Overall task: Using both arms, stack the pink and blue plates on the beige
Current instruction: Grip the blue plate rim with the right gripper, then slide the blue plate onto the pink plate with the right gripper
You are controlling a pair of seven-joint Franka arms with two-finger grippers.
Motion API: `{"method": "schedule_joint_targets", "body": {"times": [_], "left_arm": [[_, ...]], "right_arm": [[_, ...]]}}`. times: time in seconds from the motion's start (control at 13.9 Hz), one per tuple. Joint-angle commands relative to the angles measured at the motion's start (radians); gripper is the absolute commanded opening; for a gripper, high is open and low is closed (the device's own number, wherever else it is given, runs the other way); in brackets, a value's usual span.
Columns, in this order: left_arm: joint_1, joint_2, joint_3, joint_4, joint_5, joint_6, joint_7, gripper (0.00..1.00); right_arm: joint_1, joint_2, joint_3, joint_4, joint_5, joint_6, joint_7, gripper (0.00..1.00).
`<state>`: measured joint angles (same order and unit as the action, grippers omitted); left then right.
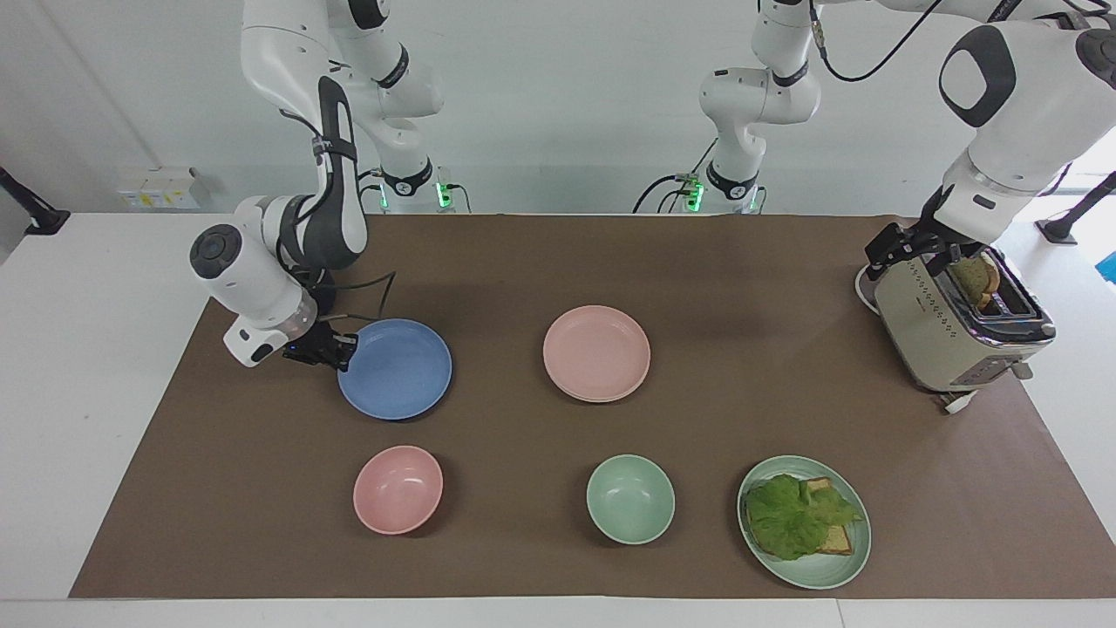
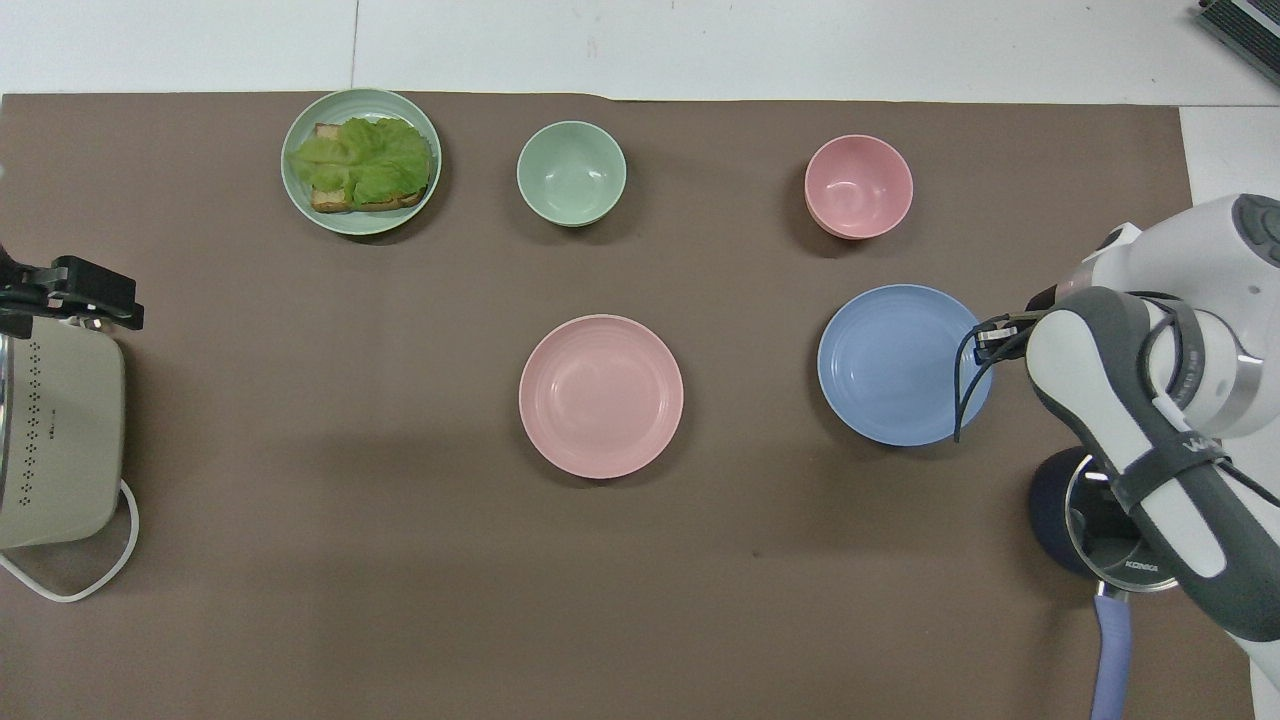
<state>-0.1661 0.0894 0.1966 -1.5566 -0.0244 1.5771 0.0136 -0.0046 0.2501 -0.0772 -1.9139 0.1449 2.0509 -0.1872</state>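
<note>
The blue plate (image 1: 397, 368) (image 2: 900, 365) lies toward the right arm's end of the brown mat. My right gripper (image 1: 342, 349) (image 2: 985, 335) is shut on its rim at the edge toward that end, and that edge stands a little off the mat. The pink plate (image 1: 596, 353) (image 2: 600, 395) rests flat at the middle of the mat, untouched. No beige plate is seen in either view. My left gripper (image 1: 907, 249) (image 2: 75, 295) hangs open and holds nothing, over the toaster's end farther from the robots.
A beige toaster (image 1: 959, 336) (image 2: 55, 440) with bread in it stands at the left arm's end. Farther from the robots stand a pink bowl (image 1: 398, 488) (image 2: 858, 186), a green bowl (image 1: 629, 499) (image 2: 571, 172) and a green plate (image 1: 837, 571) (image 2: 300, 195) with lettuce and bread.
</note>
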Motion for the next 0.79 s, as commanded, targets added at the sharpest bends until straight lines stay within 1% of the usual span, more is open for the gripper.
{"method": "schedule_joint_targets", "body": {"times": [0.0,0.22,0.36,0.5,0.72], "left_arm": [[0.01,-0.01,-0.008,0.004,0.011,-0.011,0.006,1.0],[0.008,-0.01,-0.008,0.004,0.011,-0.011,0.006,1.0],[0.008,-0.01,-0.008,0.004,0.011,-0.011,0.006,1.0],[0.008,-0.01,-0.008,0.003,0.011,-0.011,0.006,1.0],[0.008,-0.01,-0.008,0.004,0.011,-0.011,0.006,1.0]], "right_arm": [[0.0,-0.084,0.007,0.004,0.012,-0.081,-0.035,0.0],[0.009,-0.149,0.014,0.025,0.012,-0.162,-0.032,0.0],[0.05,-0.169,0.013,0.047,0.013,-0.201,-0.008,0.0],[0.086,-0.172,0.014,0.05,0.013,-0.196,0.061,0.0],[0.188,-0.172,0.014,0.05,0.012,-0.172,0.231,0.0]]}}
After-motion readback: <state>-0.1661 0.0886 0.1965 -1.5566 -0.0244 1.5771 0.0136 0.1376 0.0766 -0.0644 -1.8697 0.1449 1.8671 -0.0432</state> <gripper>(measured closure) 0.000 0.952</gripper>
